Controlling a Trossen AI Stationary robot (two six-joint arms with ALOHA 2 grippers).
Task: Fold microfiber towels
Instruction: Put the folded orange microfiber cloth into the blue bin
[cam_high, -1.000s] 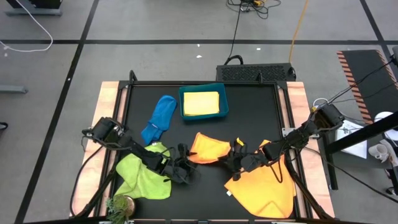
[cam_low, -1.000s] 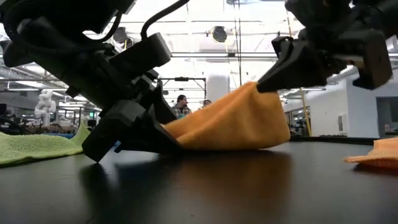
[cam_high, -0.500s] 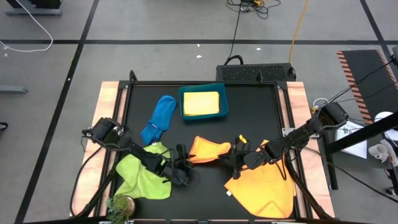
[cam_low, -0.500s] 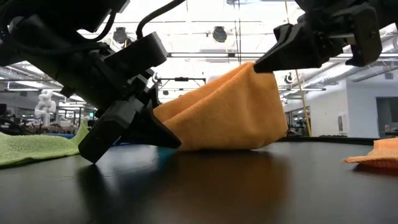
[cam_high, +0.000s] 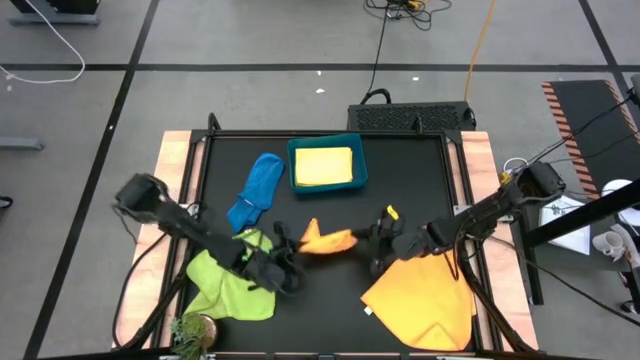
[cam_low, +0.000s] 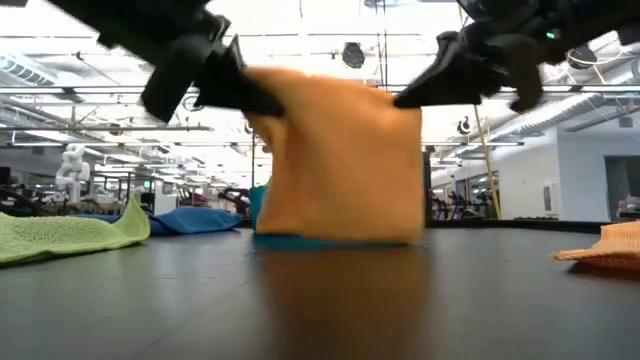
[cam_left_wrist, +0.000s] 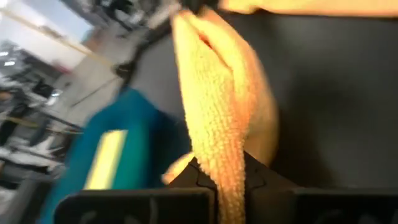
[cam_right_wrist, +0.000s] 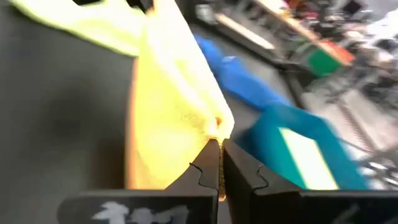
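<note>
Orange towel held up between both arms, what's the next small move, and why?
Probably carry the two held corners forward and lower them, so the orange towel can be laid out flat on the table. The left tool and right tool each pinch a top corner, and the cloth hangs nearly straight, its bottom edge just about at the table.

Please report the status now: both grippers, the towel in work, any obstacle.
Left gripper and right gripper shut on opposite corners of orange towel. Towel hangs stretched between them, above table. Nothing in the way.
</note>
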